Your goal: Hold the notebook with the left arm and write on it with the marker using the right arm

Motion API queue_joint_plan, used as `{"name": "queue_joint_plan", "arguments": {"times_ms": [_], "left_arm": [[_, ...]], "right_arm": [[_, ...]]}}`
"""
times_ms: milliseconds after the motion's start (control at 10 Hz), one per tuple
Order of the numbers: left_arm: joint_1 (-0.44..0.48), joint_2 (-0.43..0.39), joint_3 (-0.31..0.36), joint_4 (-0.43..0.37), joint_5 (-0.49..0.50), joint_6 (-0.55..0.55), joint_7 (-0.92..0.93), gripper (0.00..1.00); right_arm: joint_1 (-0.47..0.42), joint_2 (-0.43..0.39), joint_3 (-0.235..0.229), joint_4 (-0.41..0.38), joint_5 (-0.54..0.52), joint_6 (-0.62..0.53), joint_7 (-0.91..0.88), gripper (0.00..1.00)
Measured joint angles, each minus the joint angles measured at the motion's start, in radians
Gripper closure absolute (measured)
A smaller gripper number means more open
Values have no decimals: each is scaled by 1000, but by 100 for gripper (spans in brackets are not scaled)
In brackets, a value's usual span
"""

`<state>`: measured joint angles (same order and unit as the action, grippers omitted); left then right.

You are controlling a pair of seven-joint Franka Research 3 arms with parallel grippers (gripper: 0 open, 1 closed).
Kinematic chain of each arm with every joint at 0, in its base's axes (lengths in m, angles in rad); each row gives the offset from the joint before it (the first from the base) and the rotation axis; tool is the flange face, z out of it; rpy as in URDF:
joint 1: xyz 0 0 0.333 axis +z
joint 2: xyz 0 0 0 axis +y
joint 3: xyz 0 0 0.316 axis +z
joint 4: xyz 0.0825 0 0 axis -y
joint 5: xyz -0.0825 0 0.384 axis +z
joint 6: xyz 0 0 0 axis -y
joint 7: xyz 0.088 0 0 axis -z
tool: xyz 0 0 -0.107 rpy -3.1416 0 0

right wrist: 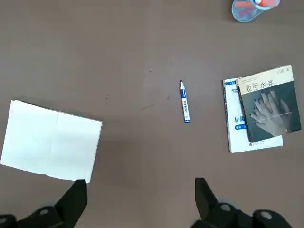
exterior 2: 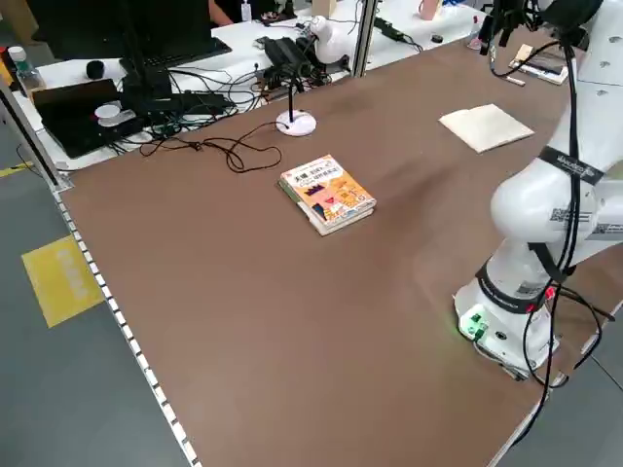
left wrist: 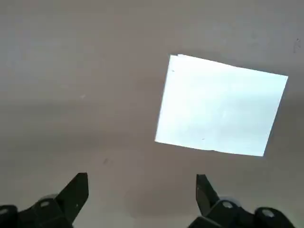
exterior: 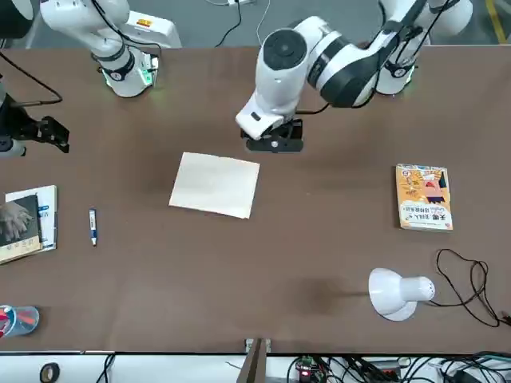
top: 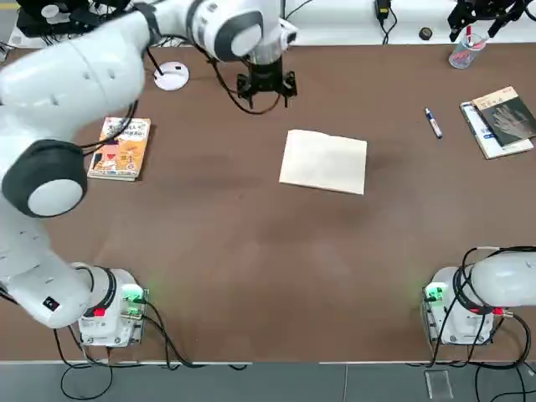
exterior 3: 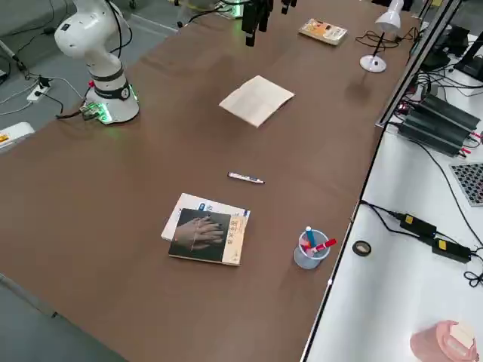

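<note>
Notebook [top: 324, 162] pages lie flat and blank near the middle of the brown counter [top: 251, 268], with nothing touching them. The left pincer [top: 266, 85] hangs above the counter just beyond the notebook's far edge; its wrist view shows both fingers [left wrist: 76, 192] spread wide apart with only bare counter between them and the notebook ahead.

The marker [top: 433, 123] lies on the counter well to the right of the notebook, toward the far edge, between the notebook and a dark-covered book [top: 505, 117] with a hand on its cover, which rests on top of a white booklet [top: 481, 130]. A clear cup [top: 466, 52] holding pens stands beyond that stack.

The right pincer [top: 481, 15] is raised over the far right corner, near the cup. In its wrist view the fingers [right wrist: 75, 198] stand wide open, empty, with notebook, marker and books all spread out below.

An orange-yellow illustrated book [top: 121, 148] lies on the left side of the counter, and a small white desk lamp [top: 171, 75] stands near the far edge behind it.
</note>
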<state>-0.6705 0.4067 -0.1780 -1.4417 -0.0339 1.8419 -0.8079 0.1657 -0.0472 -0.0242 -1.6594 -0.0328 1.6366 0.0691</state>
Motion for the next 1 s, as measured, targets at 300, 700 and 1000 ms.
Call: {"name": "queue_joint_plan", "arguments": {"times_ms": [300,700,1000], "left_arm": [[-26,79,0,-1,3,93,-22,0],[-76,202,1,0,101,219,-119,0],[-87,268,5,1,133,282,-145,0]], "right_arm": [[0,0,0,0,0,-1,0,0],[0,0,0,0,0,-1,0,0],[0,0,0,0,0,-1,0,0]]}}
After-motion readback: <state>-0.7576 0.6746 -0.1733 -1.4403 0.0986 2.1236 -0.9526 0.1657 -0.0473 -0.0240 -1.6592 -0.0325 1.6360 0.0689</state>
